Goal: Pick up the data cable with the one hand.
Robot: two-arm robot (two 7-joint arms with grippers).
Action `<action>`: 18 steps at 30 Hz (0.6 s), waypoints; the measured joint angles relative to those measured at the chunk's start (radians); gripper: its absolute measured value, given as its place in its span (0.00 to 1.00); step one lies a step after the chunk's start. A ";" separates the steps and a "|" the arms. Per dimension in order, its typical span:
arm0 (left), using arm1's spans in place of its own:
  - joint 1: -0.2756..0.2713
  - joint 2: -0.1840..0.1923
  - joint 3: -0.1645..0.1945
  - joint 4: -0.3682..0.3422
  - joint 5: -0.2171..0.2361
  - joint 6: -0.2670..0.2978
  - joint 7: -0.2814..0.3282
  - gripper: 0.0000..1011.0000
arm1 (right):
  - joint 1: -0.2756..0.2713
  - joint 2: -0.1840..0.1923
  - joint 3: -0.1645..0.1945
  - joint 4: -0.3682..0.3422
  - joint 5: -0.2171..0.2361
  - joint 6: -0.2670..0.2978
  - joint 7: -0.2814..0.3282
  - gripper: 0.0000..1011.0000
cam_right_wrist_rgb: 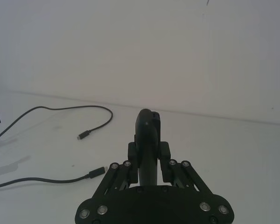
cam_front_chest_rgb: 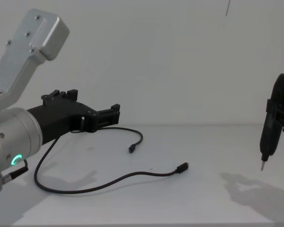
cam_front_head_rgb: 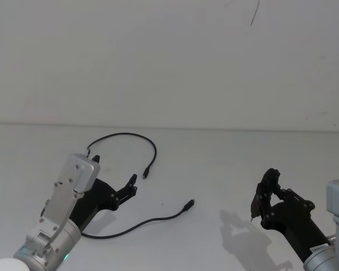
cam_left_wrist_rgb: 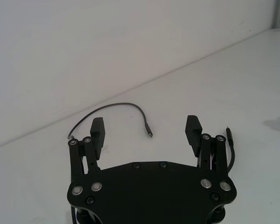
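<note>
The data cable (cam_front_head_rgb: 154, 148) is a thin black cord lying in a loose loop on the white table, with one plug (cam_front_head_rgb: 145, 175) in the middle and the other plug (cam_front_head_rgb: 189, 204) nearer the front. My left gripper (cam_front_head_rgb: 114, 169) is open and hovers over the left part of the loop, touching nothing; the cord runs under its arm. In the left wrist view the cable (cam_left_wrist_rgb: 130, 104) lies beyond the spread fingertips (cam_left_wrist_rgb: 192, 122). Off to the right, my right gripper (cam_front_head_rgb: 269, 183) is shut on a slim black pen-like tool (cam_front_chest_rgb: 266, 142), held above the table.
The white table (cam_front_head_rgb: 226, 164) runs back to a plain white wall. Bare surface lies between the two arms, with the right arm's shadow (cam_front_chest_rgb: 248, 189) on it.
</note>
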 joint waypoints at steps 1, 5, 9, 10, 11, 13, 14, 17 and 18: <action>0.000 0.000 0.000 0.000 0.000 0.000 0.000 0.99 | 0.000 0.000 0.000 0.000 0.000 0.000 0.000 0.27; 0.000 0.000 0.000 0.000 0.000 0.000 0.000 0.99 | 0.000 0.000 0.000 0.000 0.000 0.000 0.000 0.27; 0.000 0.000 0.000 0.000 0.000 0.000 0.000 0.99 | 0.000 0.000 0.000 0.000 0.000 0.000 0.000 0.27; 0.000 0.000 0.000 0.000 -0.001 0.000 0.000 0.99 | 0.000 0.000 0.000 0.000 0.000 0.000 0.000 0.27; 0.000 0.000 0.000 0.000 -0.001 0.000 0.000 0.99 | 0.000 0.000 0.000 0.000 0.000 0.000 0.000 0.27; 0.000 0.000 0.000 0.000 -0.001 0.000 0.000 0.99 | 0.000 0.000 0.000 0.000 0.000 0.000 0.000 0.27; 0.000 0.000 0.000 0.000 -0.001 0.000 0.000 0.99 | 0.000 0.000 0.000 0.000 0.000 0.000 0.000 0.27; 0.000 0.000 0.000 0.000 -0.001 0.000 0.000 0.99 | 0.000 0.000 0.000 0.000 0.000 0.000 0.000 0.27; 0.000 0.000 0.000 0.000 -0.001 0.000 -0.001 0.99 | 0.000 0.000 0.000 0.000 0.000 0.000 0.000 0.27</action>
